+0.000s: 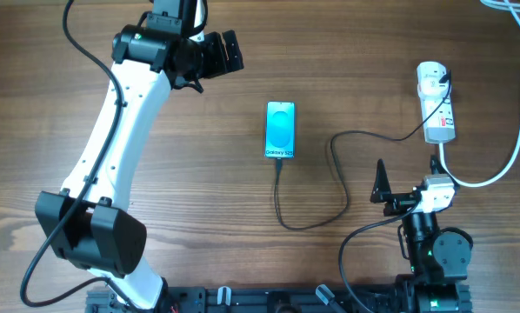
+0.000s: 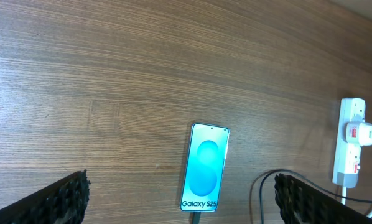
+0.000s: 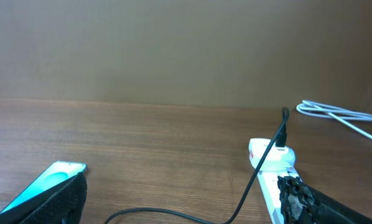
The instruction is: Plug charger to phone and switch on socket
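Note:
The phone (image 1: 280, 130) lies flat mid-table, its teal screen lit (image 2: 204, 167). The thin black charger cable (image 1: 310, 224) meets the phone's lower edge, loops toward me, then runs right to the white socket strip (image 1: 436, 113), where its plug sits. My left gripper (image 1: 218, 54) hovers open just left of centre, well away from the phone, with nothing between its fingers (image 2: 68, 196). Open too, my right gripper (image 1: 408, 176) hangs just in front of the socket (image 3: 273, 168). The cable (image 3: 260, 171) crosses beyond its fingers (image 3: 298, 193) untouched. The phone's corner (image 3: 49, 177) shows at the left.
A thicker white cable (image 1: 503, 174) leaves the socket's near end and curves off past the table's right edge toward the far right corner (image 3: 341, 114). The arms' base rail (image 1: 269, 300) lines the front edge.

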